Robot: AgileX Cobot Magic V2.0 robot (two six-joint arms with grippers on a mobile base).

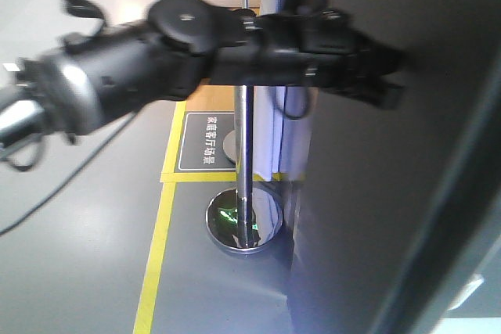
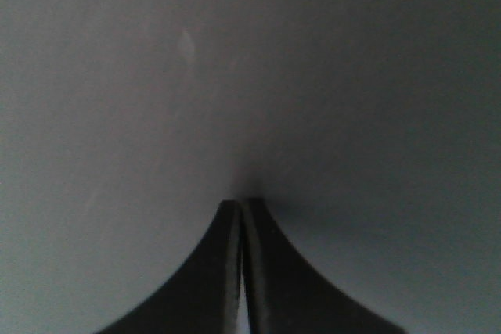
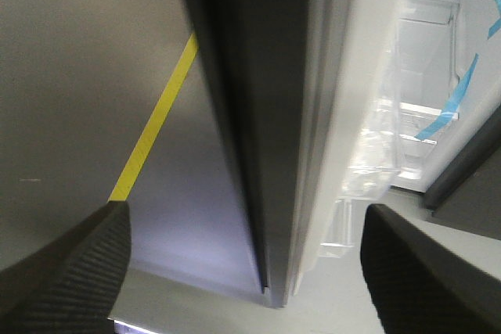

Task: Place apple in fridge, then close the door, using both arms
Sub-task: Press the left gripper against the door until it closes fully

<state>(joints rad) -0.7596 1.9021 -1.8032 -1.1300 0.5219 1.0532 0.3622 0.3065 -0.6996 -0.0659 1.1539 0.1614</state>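
Finding: left end effector (image 2: 239,210) clenched and empty, tips pressed against the door (image 2: 156,76), on its grey outer face. The right end effector (image 3: 246,228) is released, facing the door edge. Advise a steady, square push, with the right arm withdrawn from the closing gap. Contents of the door bins (image 3: 380,154) are indiscernible. The apple is not visible; the fridge (image 3: 438,5) stands ajar.

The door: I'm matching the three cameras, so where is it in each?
Front: the door shows its grey face, filling the right side.
Left wrist: the door fills the whole frame.
Right wrist: the door edge runs down the middle.
Shared landmark: the yellow floor line, front and right wrist only.
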